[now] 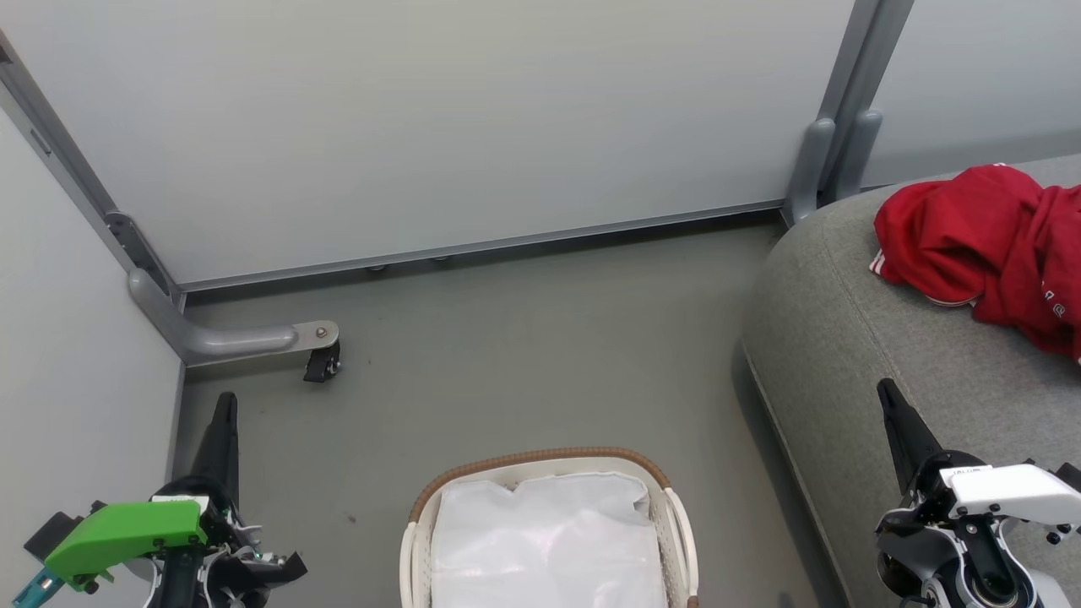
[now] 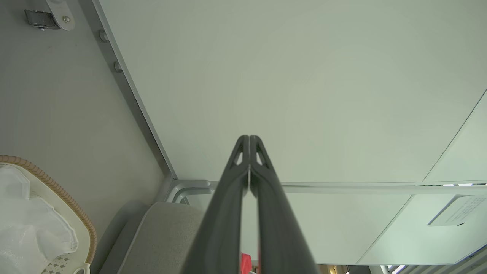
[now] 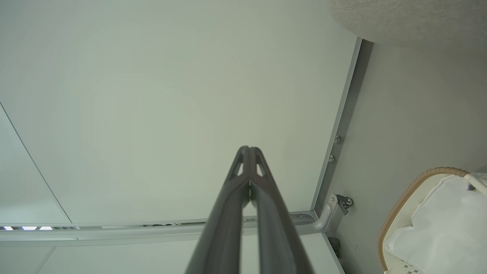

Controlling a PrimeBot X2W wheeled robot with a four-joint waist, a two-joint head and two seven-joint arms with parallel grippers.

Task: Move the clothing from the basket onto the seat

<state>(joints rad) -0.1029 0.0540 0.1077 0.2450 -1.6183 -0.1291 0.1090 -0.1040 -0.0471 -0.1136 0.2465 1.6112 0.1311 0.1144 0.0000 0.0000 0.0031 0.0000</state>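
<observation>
Both pairs of my fingers are closed on nothing, and the red clothing (image 1: 988, 245) lies on the seat (image 1: 844, 338).

In the head view my left fingers (image 1: 224, 422) stand pressed together at the lower left of the frame, above the grey floor (image 1: 507, 355). My right fingers (image 1: 895, 414) are pressed together at the lower right, over the seat's rounded edge. The clothing sits crumpled at the upper right, on top of the seat, well apart from both pairs of fingers. The basket (image 1: 540, 458) stands on the floor at the bottom centre, between my two arms, with its white liner (image 1: 545, 540) showing inside. A pale wall panel (image 1: 464, 127) spans the top of the frame.
</observation>
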